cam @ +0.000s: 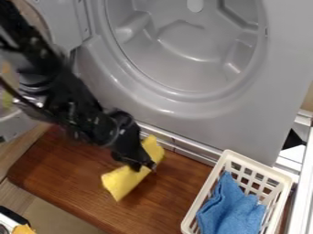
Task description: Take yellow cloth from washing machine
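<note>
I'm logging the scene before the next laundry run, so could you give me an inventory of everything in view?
Yellow cloth: one, yellow, at the claw, over the brown board
Washing machine: one, grey, top and centre
Drum: one, grey, inside the machine's round opening
Machine door: one, grey, swung open at the left
Wooden board: one, brown, below the machine
Basket: one, white, lower right
Blue cloth: one, blue, in the basket
Unidentified item: one, black and white, bottom left corner
Small piece: one, orange-yellow, beside that item
Robot arm: one, black, from upper left
Claw: one, black, at the yellow cloth
</note>
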Action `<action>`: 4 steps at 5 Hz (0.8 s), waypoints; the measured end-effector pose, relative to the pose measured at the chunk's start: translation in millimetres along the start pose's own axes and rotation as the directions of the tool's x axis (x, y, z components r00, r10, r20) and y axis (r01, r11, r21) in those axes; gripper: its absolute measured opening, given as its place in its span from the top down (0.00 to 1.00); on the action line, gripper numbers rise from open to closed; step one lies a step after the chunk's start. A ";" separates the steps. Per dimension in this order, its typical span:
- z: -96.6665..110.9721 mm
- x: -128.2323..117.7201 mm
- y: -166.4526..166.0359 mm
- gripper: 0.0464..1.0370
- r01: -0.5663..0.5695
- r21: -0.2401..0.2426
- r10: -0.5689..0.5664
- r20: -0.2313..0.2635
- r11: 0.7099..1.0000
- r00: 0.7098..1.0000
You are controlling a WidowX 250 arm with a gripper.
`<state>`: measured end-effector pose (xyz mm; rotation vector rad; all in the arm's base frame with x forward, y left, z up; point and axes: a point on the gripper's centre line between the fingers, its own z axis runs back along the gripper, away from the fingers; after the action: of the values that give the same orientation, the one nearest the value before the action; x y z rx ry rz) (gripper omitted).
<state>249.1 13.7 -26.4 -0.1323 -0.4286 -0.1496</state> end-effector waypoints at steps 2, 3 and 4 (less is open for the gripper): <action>-16.2 3.9 -17.9 0.50 0.036 -0.076 -0.039 -0.044 0.996 0.998; -16.7 6.7 -20.9 0.19 0.046 -0.085 -0.050 -0.048 0.995 0.998; -17.1 12.1 -24.3 0.03 0.061 -0.097 -0.066 -0.046 0.993 0.997</action>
<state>262.8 -14.2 -34.4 -0.2088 -0.3767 -0.2359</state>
